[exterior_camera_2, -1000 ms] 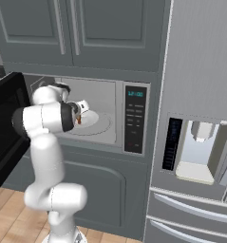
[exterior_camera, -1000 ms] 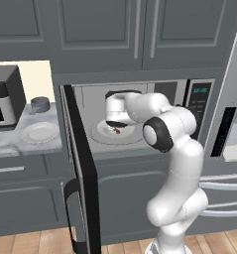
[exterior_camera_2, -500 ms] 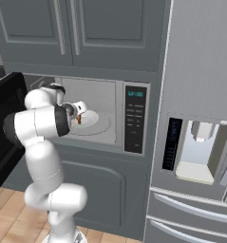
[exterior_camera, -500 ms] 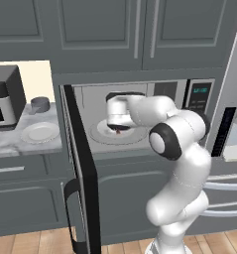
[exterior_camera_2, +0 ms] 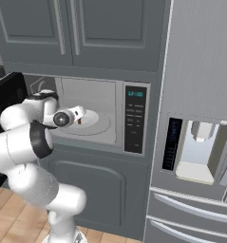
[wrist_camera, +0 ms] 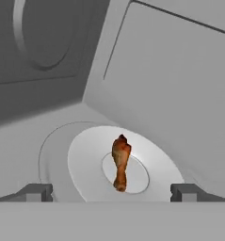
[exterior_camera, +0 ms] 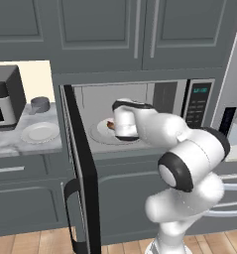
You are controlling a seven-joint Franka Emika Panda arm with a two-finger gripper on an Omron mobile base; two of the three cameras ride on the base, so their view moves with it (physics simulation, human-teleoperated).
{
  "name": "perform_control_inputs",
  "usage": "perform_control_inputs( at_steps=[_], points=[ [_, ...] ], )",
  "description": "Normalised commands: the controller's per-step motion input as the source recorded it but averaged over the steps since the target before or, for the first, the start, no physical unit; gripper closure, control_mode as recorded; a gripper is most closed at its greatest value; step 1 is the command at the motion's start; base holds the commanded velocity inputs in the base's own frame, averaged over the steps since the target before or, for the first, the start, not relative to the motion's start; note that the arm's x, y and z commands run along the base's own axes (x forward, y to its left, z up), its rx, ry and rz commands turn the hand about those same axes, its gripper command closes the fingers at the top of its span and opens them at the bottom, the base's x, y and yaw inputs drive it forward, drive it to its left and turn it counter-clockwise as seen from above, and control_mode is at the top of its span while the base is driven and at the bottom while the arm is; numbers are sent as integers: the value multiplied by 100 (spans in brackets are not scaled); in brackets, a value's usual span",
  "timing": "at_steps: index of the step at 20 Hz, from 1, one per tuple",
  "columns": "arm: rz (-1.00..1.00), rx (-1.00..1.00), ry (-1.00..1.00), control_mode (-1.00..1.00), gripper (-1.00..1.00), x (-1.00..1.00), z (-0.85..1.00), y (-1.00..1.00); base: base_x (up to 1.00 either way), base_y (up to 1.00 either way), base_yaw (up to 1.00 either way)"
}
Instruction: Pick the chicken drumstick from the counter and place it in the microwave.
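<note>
A: How much room is there inside the microwave (exterior_camera: 154, 106)?

B: Its door (exterior_camera: 79, 163) stands swung wide at nine o'clock of the opening. In the hand view the pale cavity walls rise at twelve and two o'clock, well apart from the gripper (wrist_camera: 111, 192). Bare plate (wrist_camera: 154, 157) rings the meat on every side.

A: Where's the chicken drumstick (wrist_camera: 120, 162)?

B: Lying at the plate's centre, between the two finger tips (wrist_camera: 36, 192) but touching neither. The claw is spread wide, holding nothing.

A: Which way does it point?

B: Hand view: long axis runs twelve to six, thicker end at twelve, narrow end at six toward the gripper. The counter (exterior_camera: 11, 144) sits at nine o'clock, beyond the door.
</note>
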Motion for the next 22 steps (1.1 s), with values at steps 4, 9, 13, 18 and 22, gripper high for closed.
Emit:
perform_control_inputs(
  at_steps=[4,9,13,18,22],
  points=[
    [3,0,-1,-100,-100,-62,67,-19,0,0,0],
    [0,0,5,-100,-100,-42,84,-29,0,0,0],
    [0,4,21,-100,-100,-21,100,-39,0,0,0],
    [0,14,29,-100,-100,-21,100,-16,0,0,0],
    [0,14,22,-100,-100,-49,100,-1,0,0,0]
  ],
)
